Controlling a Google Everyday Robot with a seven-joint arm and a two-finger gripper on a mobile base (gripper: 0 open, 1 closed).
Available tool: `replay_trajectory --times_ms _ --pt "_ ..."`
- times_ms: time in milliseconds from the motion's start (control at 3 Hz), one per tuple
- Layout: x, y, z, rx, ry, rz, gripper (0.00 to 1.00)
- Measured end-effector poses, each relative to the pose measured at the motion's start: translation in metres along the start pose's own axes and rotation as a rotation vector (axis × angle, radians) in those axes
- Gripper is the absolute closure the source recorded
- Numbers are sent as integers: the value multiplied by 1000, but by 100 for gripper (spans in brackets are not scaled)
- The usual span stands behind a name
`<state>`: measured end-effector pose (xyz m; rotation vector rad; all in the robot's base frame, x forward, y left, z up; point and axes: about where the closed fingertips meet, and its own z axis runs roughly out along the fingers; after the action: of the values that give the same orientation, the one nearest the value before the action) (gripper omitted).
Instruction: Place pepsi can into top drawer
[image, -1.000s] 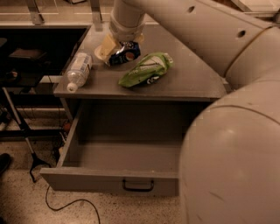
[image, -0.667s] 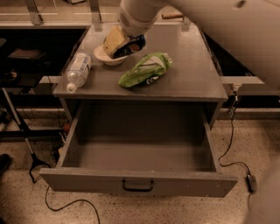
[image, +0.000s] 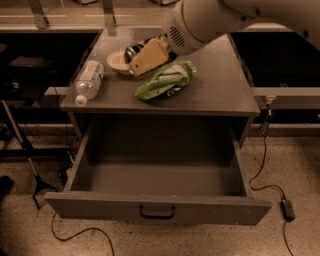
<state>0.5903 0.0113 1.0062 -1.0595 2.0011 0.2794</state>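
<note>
The pepsi can (image: 134, 50) is a dark can with a silver end, held tilted in the air above the right edge of a white bowl (image: 116, 61) at the back of the cabinet top. My gripper (image: 142, 55) reaches in from the upper right, and its pale yellow fingers (image: 150, 56) are closed around the can. The top drawer (image: 160, 207) is pulled fully open below, wide and grey, with a small dark handle (image: 157, 212) at the centre of its front panel. Nothing shows inside it.
A clear plastic water bottle (image: 88, 80) lies on the left of the cabinet top (image: 220, 85). A green chip bag (image: 167, 80) lies in the middle, just in front of the gripper. Cables and a power brick (image: 288, 209) lie on the floor to the right.
The arm has drawn back toward the upper right and no longer covers the right side of the view. The gripper and can have moved right, off the bowl's middle.
</note>
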Motion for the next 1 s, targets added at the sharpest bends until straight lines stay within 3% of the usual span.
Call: replay_trajectory --times_ms 333,667,1000 --pt "40 19 -26 -65 14 24 100" --pt "85 35 -37 -153 94 77 100" --pt "135 49 -29 -230 172 132 100"
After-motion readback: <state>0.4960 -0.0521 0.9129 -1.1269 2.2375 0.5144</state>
